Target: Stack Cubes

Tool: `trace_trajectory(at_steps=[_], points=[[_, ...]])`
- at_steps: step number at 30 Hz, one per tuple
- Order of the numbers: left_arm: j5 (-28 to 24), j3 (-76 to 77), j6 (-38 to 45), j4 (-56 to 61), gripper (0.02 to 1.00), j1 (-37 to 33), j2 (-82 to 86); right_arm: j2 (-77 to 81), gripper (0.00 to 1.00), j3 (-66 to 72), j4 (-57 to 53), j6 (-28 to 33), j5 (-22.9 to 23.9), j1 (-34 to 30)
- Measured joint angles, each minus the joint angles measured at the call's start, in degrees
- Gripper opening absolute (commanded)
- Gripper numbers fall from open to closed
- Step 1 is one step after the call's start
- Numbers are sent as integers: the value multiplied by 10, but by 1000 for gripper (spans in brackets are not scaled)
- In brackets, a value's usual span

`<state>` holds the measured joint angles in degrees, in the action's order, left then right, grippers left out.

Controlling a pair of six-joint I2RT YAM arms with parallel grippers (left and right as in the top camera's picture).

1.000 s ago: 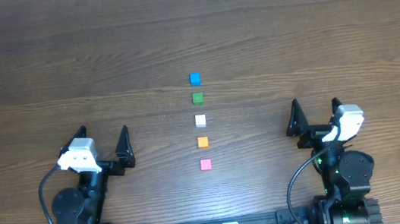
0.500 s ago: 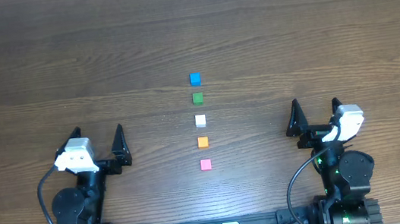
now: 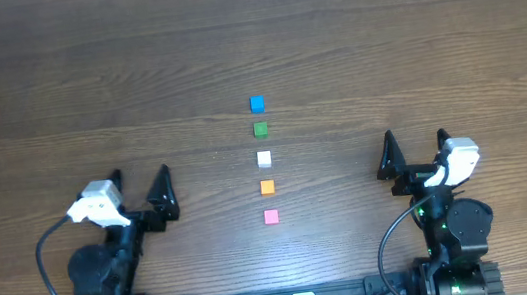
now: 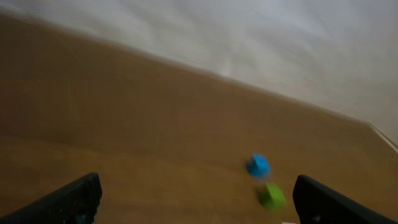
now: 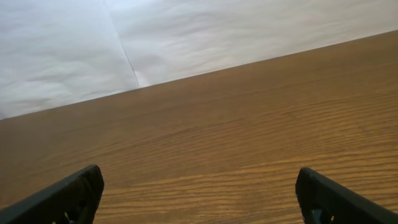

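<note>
Ready state: nothing stacked yet.
One spaced row, blue cube (image 3: 257, 104) to pink cube (image 3: 271, 216), lies midway between left gripper (image 3: 138, 173) and right gripper (image 3: 414, 135), likely so either reaches; both have fingers apart, empty.

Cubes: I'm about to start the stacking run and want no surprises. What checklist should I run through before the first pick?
1. All five flat on the table, none stacked yet: ok. In one line: blue cube, green cube, white cube, orange cube, pink cube.
2. Gaps between neighbouring cubes: ok, none touch.
3. Open, empty left tool: ok.
4. Open, empty right tool: ok.
5. Both tools clear of the line: ok, each stands off to its own side.
6. Cubes free to lift, not stuck down: cannot tell.
</note>
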<state>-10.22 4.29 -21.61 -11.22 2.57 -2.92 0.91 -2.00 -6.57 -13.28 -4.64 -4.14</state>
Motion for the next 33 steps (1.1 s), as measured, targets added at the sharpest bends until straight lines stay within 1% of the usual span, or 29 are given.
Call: trace_trajectory(at_steps=[3,7,10,11,13,15,17,18,21,24,27,33], points=[[-36,62,-24,-77,963,14,-48,0,991,0,0,0,0,0],[-87,207,-43,-188,895,46,-138,0,991,0,2,0,0,0],[-112,329,-49,-249,871,72,-209,0,993,1,2,0,0,0],[-118,361,-49,-268,877,79,-226,0,993,1,2,0,0,0],[-125,428,-51,-316,928,99,-267,0,993,1,2,0,0,0],[-132,479,-50,-349,956,124,-306,0,993,2,2,0,0,0],[-134,511,-50,-363,996,152,-342,0,991,2,2,0,0,0],[-134,520,-50,-363,996,167,-359,0,991,2,2,0,0,0],[-125,530,-60,-365,996,218,-410,0,991,2,2,0,0,0],[-95,530,-89,-375,996,281,-466,0,993,2,2,0,0,0],[-50,530,-140,-379,996,350,-538,0,991,2,2,0,0,0],[1,530,-231,-396,998,454,-620,0,991,2,2,0,0,0]])
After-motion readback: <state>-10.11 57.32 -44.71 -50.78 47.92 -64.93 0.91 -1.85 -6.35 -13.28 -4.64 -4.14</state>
